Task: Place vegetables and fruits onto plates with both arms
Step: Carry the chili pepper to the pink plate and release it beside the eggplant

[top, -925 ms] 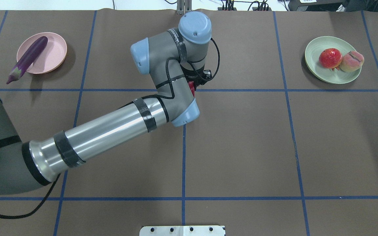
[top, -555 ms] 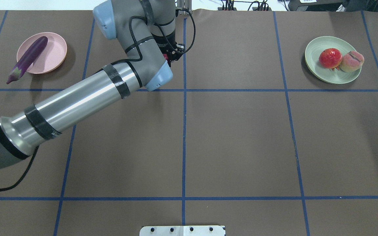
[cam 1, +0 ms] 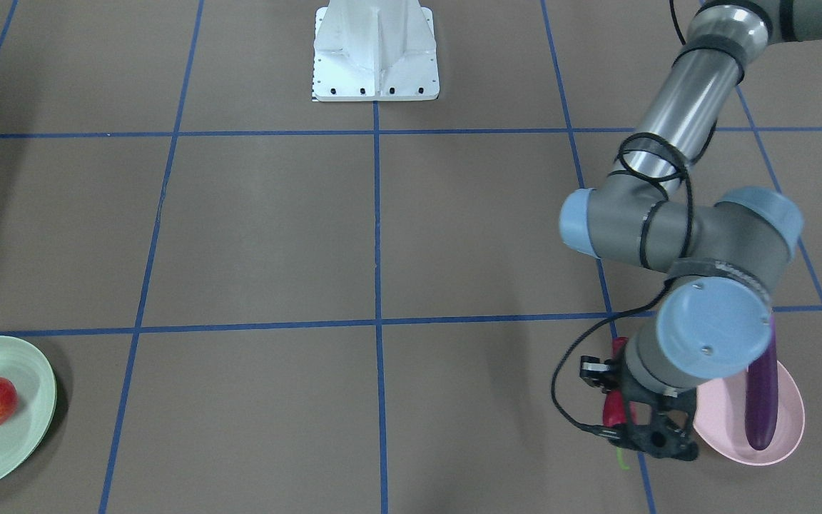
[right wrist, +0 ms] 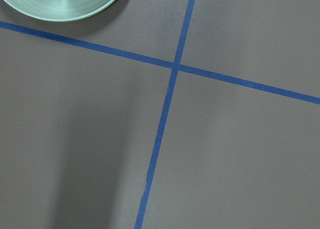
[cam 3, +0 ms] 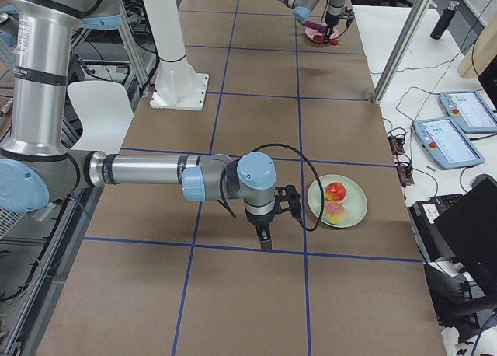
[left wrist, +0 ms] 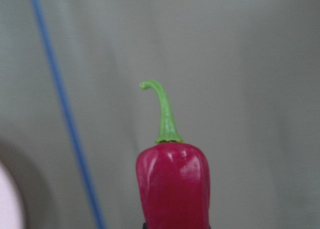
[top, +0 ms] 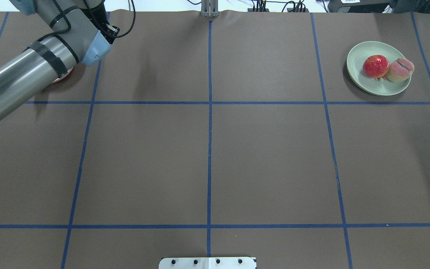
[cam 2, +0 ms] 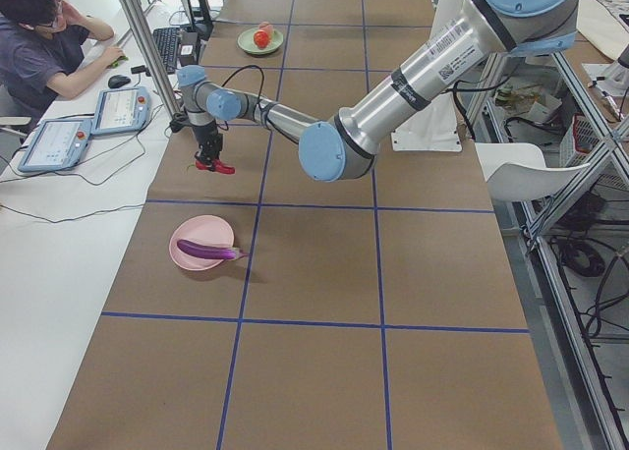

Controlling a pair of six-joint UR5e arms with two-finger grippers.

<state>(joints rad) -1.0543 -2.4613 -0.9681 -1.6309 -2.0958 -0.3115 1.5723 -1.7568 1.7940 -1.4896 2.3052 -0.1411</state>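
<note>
Currently | wrinkled red green-stemmed chili pepper (cam 1: 612,412): grasped in left jaws, near pale pink round plastic plate (cam 1: 790,422), for placing | right jaws: cannot tell

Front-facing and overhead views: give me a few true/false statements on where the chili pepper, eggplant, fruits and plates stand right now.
1. The left gripper is shut on the chili pepper. True.
2. The chili pepper lies on the pink plate. False: it hangs in the gripper, off to the plate's side.
3. The eggplant lies on the pink plate. True.
4. The green plate holds one fruit only. False: it holds both the red fruit and the peach.
</note>
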